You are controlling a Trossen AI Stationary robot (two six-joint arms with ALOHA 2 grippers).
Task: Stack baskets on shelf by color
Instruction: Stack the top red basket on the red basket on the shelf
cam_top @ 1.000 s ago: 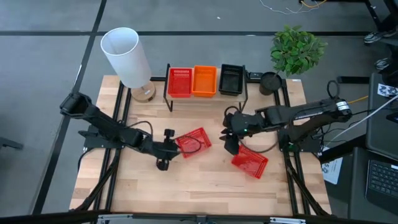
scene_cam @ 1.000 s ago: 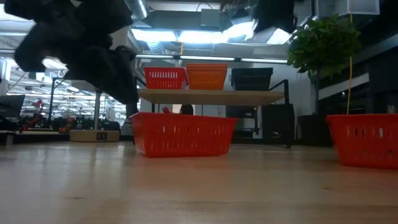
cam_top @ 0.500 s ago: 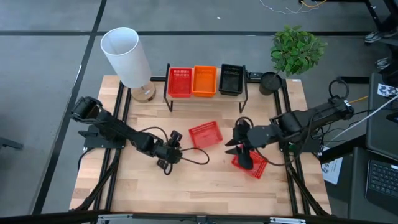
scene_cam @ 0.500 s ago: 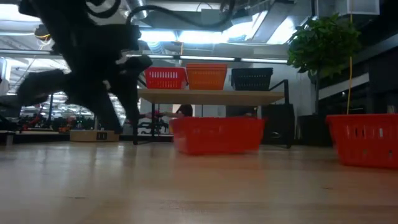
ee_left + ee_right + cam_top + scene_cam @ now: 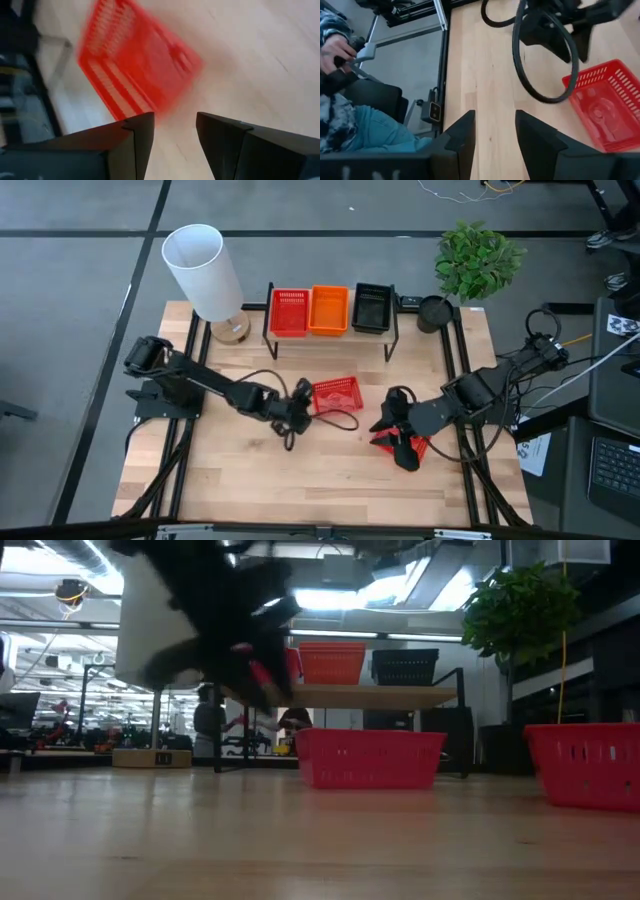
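1. Reaching with the left gripper point(image 5: 300, 402) toward a red basket point(image 5: 336, 394) lying open side up near mid-surface point(image 5: 330, 480); fingers point(image 5: 135, 135) apart, nothing between them, basket just ahead in the left wrist view; contact with the basket wall cannot be told.
2. Right gripper point(image 5: 395, 435) high over a second red basket point(image 5: 412, 444) toward the right side of the surface; fingers point(image 5: 462, 132) apart and empty in the right wrist view; only a corner of that basket shows past the arm from above.
3. Shelf point(image 5: 280, 332) at the back edge carrying a red basket point(image 5: 289, 311), an orange basket point(image 5: 329, 309) and a black basket point(image 5: 372, 306) side by side; the red one at the left end is the likely target stack.
4. Step in hand, as judged: taking hold of the mid-surface red basket by one wall.
5. To do well: straddling a single wall, one finger inside and one outside; closing squarely on the rim, not the mesh corner, to avoid pushing the light basket away; keeping clear of the left arm's own black cable point(image 5: 345, 420) looping out beside it.
6. Lifting level afterwards; lining up over the shelf's red basket before lowering so the two nest.
7. White cylinder point(image 5: 203, 272) and potted plant point(image 5: 476, 258) flanking the shelf; keeping the carry path between them.
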